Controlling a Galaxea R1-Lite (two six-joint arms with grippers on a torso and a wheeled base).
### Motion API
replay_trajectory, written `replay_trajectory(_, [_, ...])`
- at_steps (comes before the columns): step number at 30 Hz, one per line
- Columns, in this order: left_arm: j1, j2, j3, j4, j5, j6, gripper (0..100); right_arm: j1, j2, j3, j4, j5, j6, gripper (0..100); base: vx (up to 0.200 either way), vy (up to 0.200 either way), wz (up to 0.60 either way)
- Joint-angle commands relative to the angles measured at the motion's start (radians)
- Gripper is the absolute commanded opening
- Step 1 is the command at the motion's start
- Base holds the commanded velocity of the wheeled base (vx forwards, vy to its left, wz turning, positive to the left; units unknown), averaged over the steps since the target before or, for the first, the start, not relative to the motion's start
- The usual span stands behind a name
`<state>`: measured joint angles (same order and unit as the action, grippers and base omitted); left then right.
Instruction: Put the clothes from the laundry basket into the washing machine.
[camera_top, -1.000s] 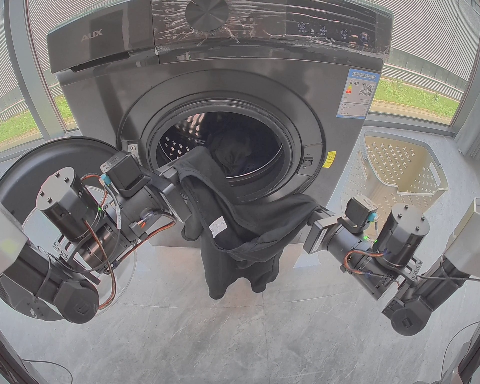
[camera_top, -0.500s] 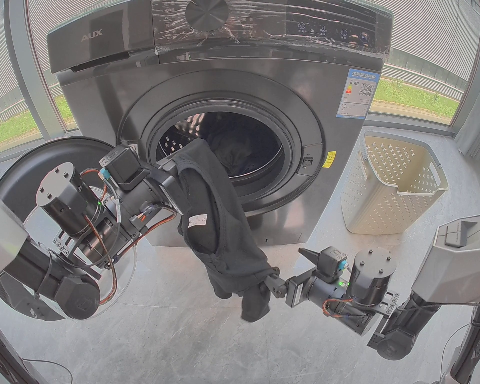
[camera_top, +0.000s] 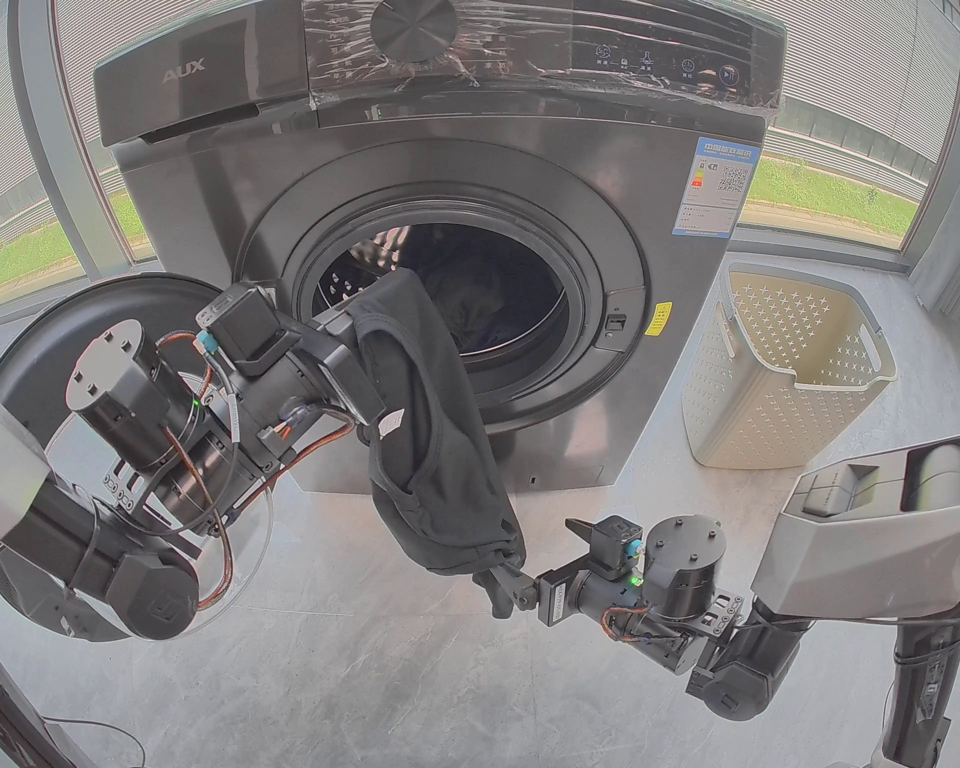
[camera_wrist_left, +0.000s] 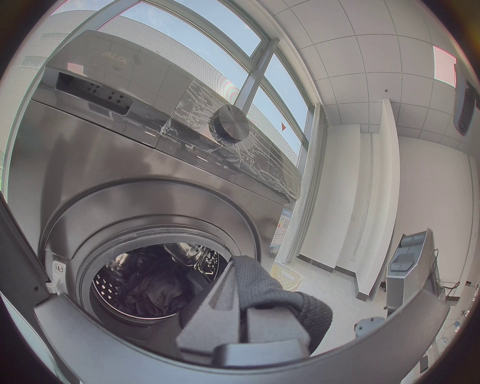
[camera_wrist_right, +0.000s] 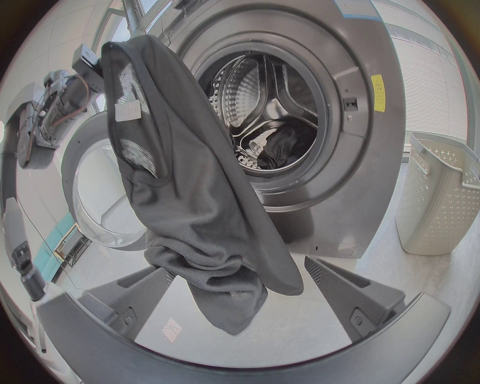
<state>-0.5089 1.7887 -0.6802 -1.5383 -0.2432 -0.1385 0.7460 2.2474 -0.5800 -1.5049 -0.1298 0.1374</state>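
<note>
A black garment (camera_top: 440, 470) hangs from my left gripper (camera_top: 350, 335), which is shut on its top edge just left of the washing machine's (camera_top: 600, 170) round opening. In the left wrist view the fingers (camera_wrist_left: 270, 325) clamp the black cloth (camera_wrist_left: 270, 295). My right gripper (camera_top: 500, 588) sits well above the floor at the garment's lower end. In the right wrist view it (camera_wrist_right: 237, 272) stands open, and the bunched bottom of the garment (camera_wrist_right: 200, 210) dangles between its fingers. Dark clothes (camera_wrist_right: 280, 145) lie inside the drum.
The washer door (camera_top: 70, 330) is swung open to the left, behind my left arm. A cream laundry basket (camera_top: 800, 370) stands on the floor to the right of the machine, with no clothes visible in it. Bare grey floor (camera_top: 400, 680) lies in front.
My right arm swung down and left from beside the opening to the garment's lower end. The garment, once stretched between both grippers, now hangs from the left one.
</note>
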Motion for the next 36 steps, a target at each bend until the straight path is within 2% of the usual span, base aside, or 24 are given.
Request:
replay_trajectory(1, [-0.003,-0.015,-0.001,0.000,-0.001,-0.001,0,0.001,0.109,0.015,-0.009,-0.001,-0.001,100,0.000,0.000,0.00])
replay_trajectory(8, [-0.003,-0.015,-0.001,0.000,-0.001,-0.001,0,0.015,0.135,0.086,-0.024,0.001,0.007,100,0.000,0.000,0.00])
replay_trajectory(14, [-0.005,-0.015,-0.001,0.000,-0.001,-0.001,0,0.018,0.112,0.072,-0.026,0.015,0.008,100,0.000,0.000,0.00])
replay_trajectory(17, [-0.005,-0.015,0.001,0.000,-0.001,-0.001,0,0.026,0.089,0.037,-0.028,0.033,0.008,100,0.000,0.000,0.00])
replay_trajectory(21, [-0.005,-0.015,-0.001,0.000,-0.001,-0.001,0,0.044,0.052,-0.064,-0.021,0.048,0.002,100,0.000,0.000,0.00])
replay_trajectory(29, [-0.006,-0.028,-0.001,-0.002,-0.002,-0.001,0,0.052,0.121,-0.238,-0.008,0.050,-0.004,100,0.000,0.000,0.00])
replay_trajectory(33, [-0.020,-0.042,-0.001,-0.002,-0.004,-0.001,0,0.036,0.164,-0.330,0.026,0.052,-0.030,100,0.000,0.000,0.00])
replay_trajectory(36, [-0.022,-0.058,0.001,0.001,-0.005,-0.001,0,0.023,0.182,-0.382,0.043,0.052,-0.032,100,0.000,0.000,0.00])
